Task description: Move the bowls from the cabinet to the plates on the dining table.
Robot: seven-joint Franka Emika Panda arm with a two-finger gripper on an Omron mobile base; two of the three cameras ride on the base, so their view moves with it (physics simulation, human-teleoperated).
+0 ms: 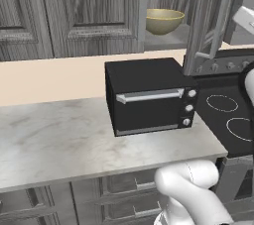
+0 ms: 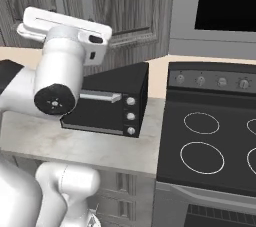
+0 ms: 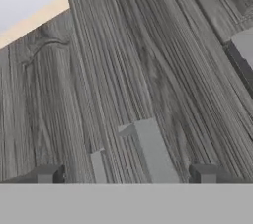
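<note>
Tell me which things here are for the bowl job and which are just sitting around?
For the job:
- bowl, on the shelf inside the open cabinet
- gripper, fingertips apart, facing a cabinet door

Just sitting around:
- toaster oven
- stove
- marble counter

no legible txt or labels

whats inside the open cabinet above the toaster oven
One tan bowl sits on the shelf of the cabinet, seen between a closed door and an open one. The doors and frame cover the rest of the shelf, so a second bowl cannot be confirmed.
</note>
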